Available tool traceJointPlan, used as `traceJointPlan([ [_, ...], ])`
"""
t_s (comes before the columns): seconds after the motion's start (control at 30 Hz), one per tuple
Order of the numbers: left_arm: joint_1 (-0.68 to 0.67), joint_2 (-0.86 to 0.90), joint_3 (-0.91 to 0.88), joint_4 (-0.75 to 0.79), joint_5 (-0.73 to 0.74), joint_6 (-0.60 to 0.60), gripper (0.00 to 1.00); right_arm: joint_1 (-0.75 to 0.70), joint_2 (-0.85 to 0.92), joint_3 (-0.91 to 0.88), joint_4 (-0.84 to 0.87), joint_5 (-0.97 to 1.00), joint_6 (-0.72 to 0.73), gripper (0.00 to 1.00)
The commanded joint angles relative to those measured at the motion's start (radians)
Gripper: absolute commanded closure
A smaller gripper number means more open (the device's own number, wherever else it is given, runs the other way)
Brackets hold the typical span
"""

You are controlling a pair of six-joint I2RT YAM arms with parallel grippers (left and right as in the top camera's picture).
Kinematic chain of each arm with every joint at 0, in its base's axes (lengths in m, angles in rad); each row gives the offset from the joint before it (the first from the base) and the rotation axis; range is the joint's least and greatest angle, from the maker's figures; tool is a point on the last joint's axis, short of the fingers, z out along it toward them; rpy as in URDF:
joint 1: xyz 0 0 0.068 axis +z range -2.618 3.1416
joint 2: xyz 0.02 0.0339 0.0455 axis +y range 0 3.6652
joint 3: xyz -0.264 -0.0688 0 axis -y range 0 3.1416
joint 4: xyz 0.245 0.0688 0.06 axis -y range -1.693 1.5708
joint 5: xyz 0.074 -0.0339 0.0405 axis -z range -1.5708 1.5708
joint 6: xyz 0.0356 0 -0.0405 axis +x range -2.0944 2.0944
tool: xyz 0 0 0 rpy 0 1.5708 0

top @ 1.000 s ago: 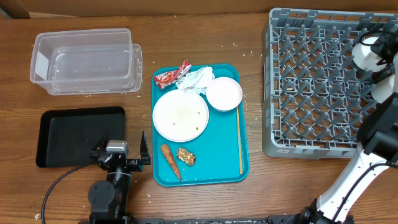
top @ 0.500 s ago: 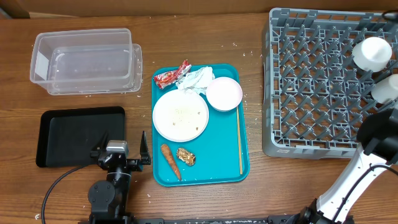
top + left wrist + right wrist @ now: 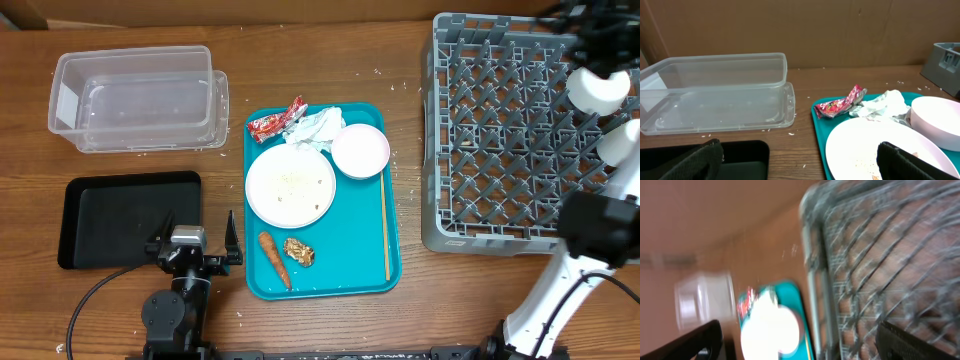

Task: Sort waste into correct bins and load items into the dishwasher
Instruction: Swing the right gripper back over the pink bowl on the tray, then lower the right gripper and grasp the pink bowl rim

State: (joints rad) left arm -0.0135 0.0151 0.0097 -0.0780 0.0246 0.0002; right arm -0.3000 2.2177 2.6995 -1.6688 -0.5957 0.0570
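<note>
Nearest the robot, the left gripper [image 3: 197, 235] points forward, well above the wooden table [image 3: 440, 300]. Its two fingers are spread wide and hold nothing, just beside the near right corner of the shallow black tray [image 3: 110, 215]. To its right lies the teal serving tray [image 3: 365, 270]. At that tray's near end an orange carrot [image 3: 274, 259] sits just beside a brown food lump [image 3: 299, 252], and a thin wooden stick [image 3: 385, 225] runs along its right side. Farther back, the large white plate [image 3: 291, 185], flecked with crumbs, touches a smaller white bowl [image 3: 360, 151]. Behind them, crumpled white tissue [image 3: 318, 128] presses against a red snack wrapper [image 3: 276, 121] at the tray's far edge. The clear plastic tub [image 3: 135, 97] stands at the far left of the table, well apart from the grey dish rack [image 3: 510, 140] on the right. The right arm [image 3: 600, 215] reaches up along the rack's right edge. The wrist view of the right gripper [image 3: 800, 347] is badly blurred, yet its fingers show far apart and empty.
</note>
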Motion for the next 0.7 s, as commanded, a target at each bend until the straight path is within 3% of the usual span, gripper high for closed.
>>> traceJointPlan([
  [0.0, 0.004, -0.011, -0.005, 0.000, -0.006, 0.012, 0.00, 0.172, -0.014, -0.010, -0.025, 0.113, -0.166, 0.00],
  [0.2, 0.004, -0.011, -0.005, 0.000, -0.006, 0.012, 0.00, 0.404, 0.022, -0.053, -0.023, 0.226, -0.167, 0.00],
  [0.27, 0.004, -0.011, -0.005, 0.000, -0.006, 0.012, 0.00, 0.462, 0.034, -0.098, -0.020, 0.248, -0.166, 0.07],
  [0.4, 0.004, -0.011, -0.005, 0.000, -0.006, 0.012, 0.00, 0.553, 0.058, -0.216, -0.012, 0.284, -0.157, 0.10],
  [0.67, 0.004, -0.011, -0.005, 0.000, -0.006, 0.012, 0.00, 0.696, 0.089, -0.535, 0.222, 0.288, -0.016, 0.16],
])
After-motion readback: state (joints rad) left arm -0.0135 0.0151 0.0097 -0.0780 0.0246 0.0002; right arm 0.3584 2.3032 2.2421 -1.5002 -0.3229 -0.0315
